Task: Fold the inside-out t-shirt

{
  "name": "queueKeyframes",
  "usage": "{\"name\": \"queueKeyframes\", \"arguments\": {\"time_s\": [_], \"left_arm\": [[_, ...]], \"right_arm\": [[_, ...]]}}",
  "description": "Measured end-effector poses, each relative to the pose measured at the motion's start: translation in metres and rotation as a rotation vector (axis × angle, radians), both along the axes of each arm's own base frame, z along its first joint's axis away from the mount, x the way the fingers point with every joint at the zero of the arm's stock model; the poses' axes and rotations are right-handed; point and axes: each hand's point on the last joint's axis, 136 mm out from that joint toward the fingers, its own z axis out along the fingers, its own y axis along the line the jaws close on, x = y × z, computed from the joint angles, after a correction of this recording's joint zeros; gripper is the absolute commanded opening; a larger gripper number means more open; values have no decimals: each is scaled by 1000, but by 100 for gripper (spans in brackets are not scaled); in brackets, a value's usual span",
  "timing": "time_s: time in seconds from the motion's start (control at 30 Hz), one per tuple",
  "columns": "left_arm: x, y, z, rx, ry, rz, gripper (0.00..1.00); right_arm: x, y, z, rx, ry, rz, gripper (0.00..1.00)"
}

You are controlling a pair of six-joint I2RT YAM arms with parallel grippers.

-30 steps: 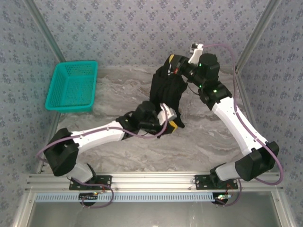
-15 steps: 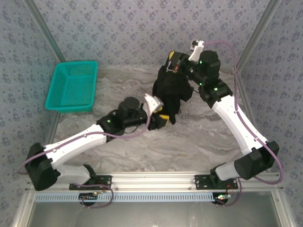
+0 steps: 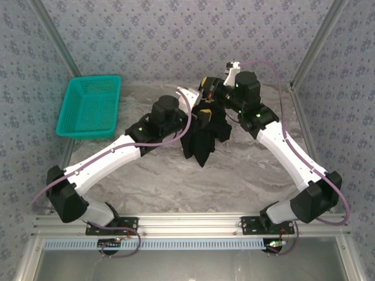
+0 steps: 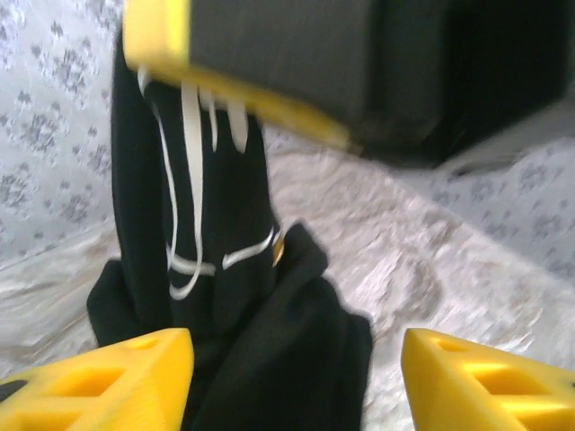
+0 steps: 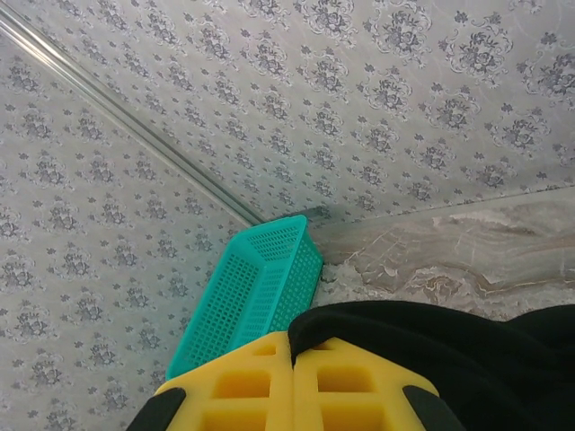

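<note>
bunched t-shirt [image 3: 202, 143] (print blurred) pinched in right gripper [image 5: 292, 346], left gripper [image 4: 296, 382] spread

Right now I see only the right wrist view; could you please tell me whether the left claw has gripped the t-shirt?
Observer: No, the left claw is open, its fingers spread in front of the black t-shirt.
Operator: Thank you. How is the cloth hanging from my side?
Observer: The right claw holds its top end raised, and the rest hangs below in a narrow bunch.
</note>
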Motion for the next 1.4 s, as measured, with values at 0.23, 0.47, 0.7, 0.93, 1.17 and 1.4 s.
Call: {"name": "queueKeyframes", "arguments": {"time_s": [0.23, 0.47, 0.7, 0.93, 1.17, 1.4], "left_arm": [[3, -3, -26, 77, -19, -56, 0], [-29, -13, -59, 107, -76, -220, 1], [-44, -20, -80, 126, -144, -253, 8], [-69, -25, -179, 327, 2, -311, 28], [-92, -14, -230, 465, 100, -357, 39], [-96, -2, -168, 343, 48, -302, 68]], "right_arm": [[0, -1, 1, 22, 14, -5, 0], [11, -14, -6, 50, 58, -48, 0], [19, -12, -22, 53, 145, -32, 0], [31, -25, 44, 118, 4, -62, 0], [26, -32, 92, 148, -126, -65, 0], [20, -31, 104, 91, -169, -53, 0]]}}
